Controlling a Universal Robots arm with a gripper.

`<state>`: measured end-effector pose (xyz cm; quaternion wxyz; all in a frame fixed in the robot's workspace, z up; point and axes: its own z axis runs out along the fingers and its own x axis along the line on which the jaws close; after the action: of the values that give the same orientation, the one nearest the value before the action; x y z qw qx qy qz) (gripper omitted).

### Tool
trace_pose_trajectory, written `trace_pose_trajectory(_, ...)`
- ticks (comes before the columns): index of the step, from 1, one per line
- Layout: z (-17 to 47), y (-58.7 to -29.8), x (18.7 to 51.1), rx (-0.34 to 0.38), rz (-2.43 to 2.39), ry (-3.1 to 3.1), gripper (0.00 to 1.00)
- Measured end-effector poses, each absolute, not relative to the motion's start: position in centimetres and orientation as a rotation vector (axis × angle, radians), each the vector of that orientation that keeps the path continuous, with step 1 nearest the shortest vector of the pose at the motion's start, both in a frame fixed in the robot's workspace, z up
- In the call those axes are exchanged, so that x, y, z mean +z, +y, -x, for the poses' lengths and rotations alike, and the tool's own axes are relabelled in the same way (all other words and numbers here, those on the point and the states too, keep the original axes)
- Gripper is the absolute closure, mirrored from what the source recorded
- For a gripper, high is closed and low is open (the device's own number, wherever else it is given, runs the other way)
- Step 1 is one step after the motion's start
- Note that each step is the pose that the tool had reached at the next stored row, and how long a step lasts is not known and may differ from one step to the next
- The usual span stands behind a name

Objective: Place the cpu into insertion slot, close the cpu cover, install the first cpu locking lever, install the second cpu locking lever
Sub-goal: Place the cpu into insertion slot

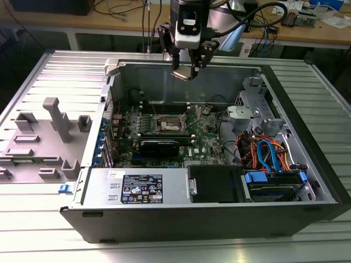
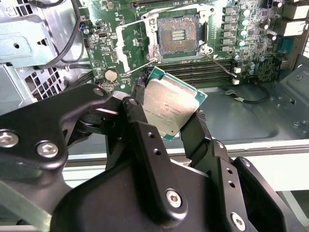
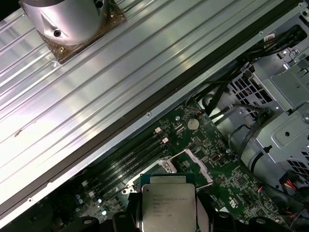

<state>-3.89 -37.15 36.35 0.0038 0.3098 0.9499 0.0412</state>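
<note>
My gripper (image 1: 184, 73) hangs above the back wall of the open computer case, shut on the cpu (image 1: 183, 73). In both wrist views the cpu (image 2: 171, 104) (image 3: 168, 207) is a silvery square chip with a green edge, clamped by its sides between black fingers (image 2: 136, 121). The insertion slot (image 1: 169, 125) (image 2: 177, 34) sits on the green motherboard well below and ahead of the chip. Its dark contact field is bare inside a silver rim, with nothing over it. Two thin wire locking levers (image 2: 223, 65) (image 2: 137, 21) stick out beside the slot, unlatched. I cannot pick out the cpu cover clearly.
Long black memory slots (image 2: 203, 67) and a round coin battery (image 2: 111, 75) lie close to the socket. A drive cage with orange and blue cables (image 1: 269, 153) fills the exterior view's right of the case. The power supply (image 1: 140, 189) lines the front. Grey plastic fixtures (image 1: 52, 126) stand outside.
</note>
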Motion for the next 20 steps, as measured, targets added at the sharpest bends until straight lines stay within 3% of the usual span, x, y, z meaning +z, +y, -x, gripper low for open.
trace_pose_trajectory(20, 3.89, -37.24, 36.27, 0.123, -1.113, 2.922, 0.45)
